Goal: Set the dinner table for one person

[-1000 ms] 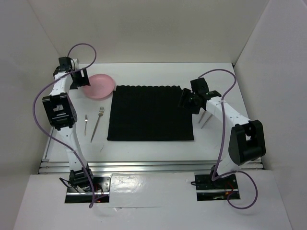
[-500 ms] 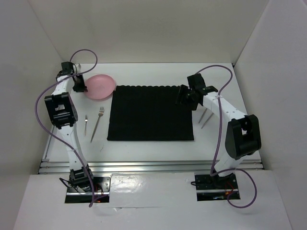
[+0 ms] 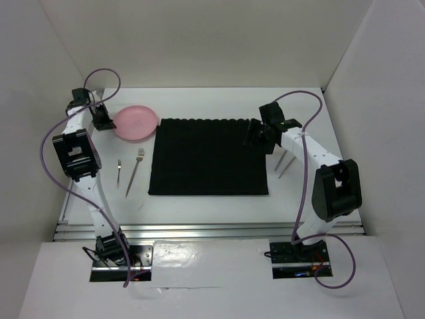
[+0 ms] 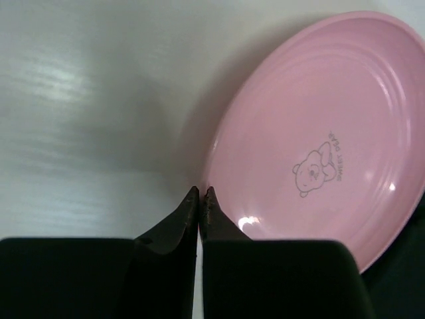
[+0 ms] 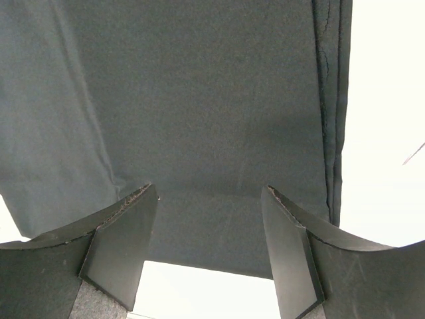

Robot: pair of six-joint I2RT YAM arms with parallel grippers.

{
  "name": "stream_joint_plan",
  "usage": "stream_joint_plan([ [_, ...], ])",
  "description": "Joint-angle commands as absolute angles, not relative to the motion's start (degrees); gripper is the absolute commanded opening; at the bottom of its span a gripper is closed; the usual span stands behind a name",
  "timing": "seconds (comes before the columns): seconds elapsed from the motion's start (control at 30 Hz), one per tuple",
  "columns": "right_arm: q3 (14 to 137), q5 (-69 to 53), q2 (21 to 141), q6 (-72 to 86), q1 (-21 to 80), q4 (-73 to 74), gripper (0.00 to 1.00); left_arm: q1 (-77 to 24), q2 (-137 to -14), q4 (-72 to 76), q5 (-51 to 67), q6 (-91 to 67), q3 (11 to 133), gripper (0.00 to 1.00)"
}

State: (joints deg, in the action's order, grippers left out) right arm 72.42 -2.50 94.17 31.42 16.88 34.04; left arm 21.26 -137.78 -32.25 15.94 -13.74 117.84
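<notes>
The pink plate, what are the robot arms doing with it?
The left gripper is shut right at the pink plate's rim and looks to be pinching it. The plate sits on the dinner table, by a corner of the black placemat. The right gripper hovers open over the placemat's edge, holding nothing. A fork lies left of the placemat.

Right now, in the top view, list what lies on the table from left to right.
Short silver utensil → long fork → black placemat → two thin silver utensils. The pink plate is left out: it lies farther back, spanning the same stretch as the first two.
</notes>
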Motion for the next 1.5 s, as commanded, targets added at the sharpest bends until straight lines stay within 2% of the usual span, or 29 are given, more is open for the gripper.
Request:
stream_joint_plan([
  [0.0,72.3,-1.1,90.1,31.5,17.4,34.5,0.72,23.4,-128.9,-32.8,23.5,-12.5,116.4,0.0],
  [0.13,70.1,-1.1,86.8,32.3,17.4,35.0,0.72,21.7,-121.0,-35.3,27.9,-10.4,113.4,0.0],
  [0.27,66.9,-1.1,82.5,32.9,17.4,35.0,0.72,21.8,-111.5,-27.8,30.7,-13.5,106.1,0.0],
  [0.37,66.3,-0.5,80.6,34.3,17.4,36.7,0.72,17.7,-108.3,-30.2,33.3,-7.4,104.5,0.0],
  [0.47,65.1,1.0,77.1,35.7,17.4,38.1,0.72,8.5,-108.3,-37.9,33.3,0.0,104.0,0.0],
  [0.6,62.2,2.4,70.9,36.8,17.4,39.3,0.72,-4.9,-111.1,-39.6,31.3,3.2,100.4,0.0],
  [0.8,60.5,5.2,67.6,38.0,17.4,42.1,0.72,-15.1,-117.5,-38.1,28.0,4.6,100.2,0.0],
  [1.1,58.8,6.9,63.9,38.6,17.4,44.7,0.73,-18.2,-125.3,-37.1,23.5,5.1,101.5,0.0],
  [1.47,59.3,9.0,66.8,38.6,17.4,46.0,0.77,-18.2,-122.5,-29.0,18.8,4.0,96.3,0.0],
])
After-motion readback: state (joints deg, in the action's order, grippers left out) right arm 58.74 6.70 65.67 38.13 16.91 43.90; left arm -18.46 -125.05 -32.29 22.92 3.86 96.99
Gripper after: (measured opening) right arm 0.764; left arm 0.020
